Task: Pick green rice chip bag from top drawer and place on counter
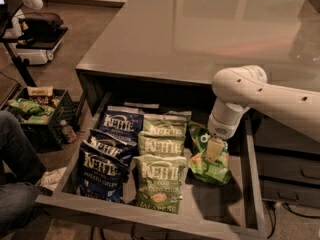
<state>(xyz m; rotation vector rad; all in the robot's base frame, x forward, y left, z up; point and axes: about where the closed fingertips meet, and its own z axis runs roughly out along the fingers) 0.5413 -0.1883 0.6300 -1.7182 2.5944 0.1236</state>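
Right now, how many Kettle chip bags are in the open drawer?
6. In the top drawer: three dark blue Kettle bags at left, three olive-green Kettle bags beside them; others may be hidden. The gripper is at the green rice chip bag, further right.

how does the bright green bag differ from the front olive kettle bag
Colour: the green rice chip bag is bright green; the front olive Kettle bag is duller. Position: the rice chip bag lies alone at right, the Kettle bag fronts a row of three. State: the gripper is at the rice chip bag, away from the Kettle bag. Both lie in the open top drawer.
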